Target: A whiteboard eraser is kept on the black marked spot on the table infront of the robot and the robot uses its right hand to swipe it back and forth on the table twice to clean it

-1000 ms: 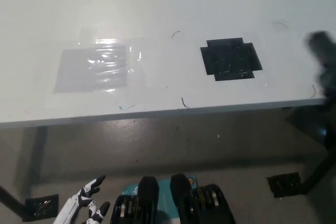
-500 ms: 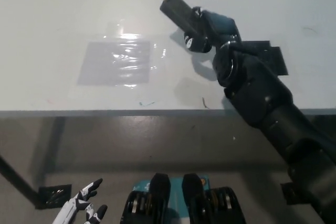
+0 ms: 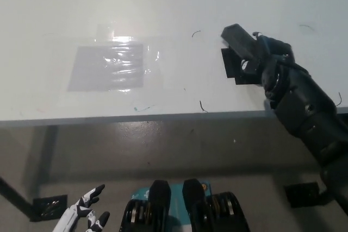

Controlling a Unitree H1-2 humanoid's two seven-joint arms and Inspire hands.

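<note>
I see the right robot hand (image 3: 260,52) closed around the whiteboard eraser (image 3: 239,41), a dark block that sticks out from the grip toward the far left and sits tilted, with its outer end the higher one in my view. I cannot tell whether the eraser's underside is touching the tabletop (image 3: 163,9) or riding just above it. The black arm runs from the hand down toward the near right corner of the tabletop and crosses its front edge there. Right under the hand and eraser lies the black marked spot (image 3: 232,68); only its left part shows, the rest is hidden by the hand and wrist. The eraser sits over the far left corner of that mark, near the right end of the tabletop and closer to the front edge than to the far one. To the left of the mark, near the middle of the tabletop, I see a few thin dark scribbles, one just beside the front edge. Farther left lies a greyish rectangular patch under clear shiny film (image 3: 107,74), with glare along its far edge, well apart from the hand. The left robot hand (image 3: 87,214) rests low, below the front edge of the tabletop toward its left end, holding nothing, with its fingers spread.
</note>
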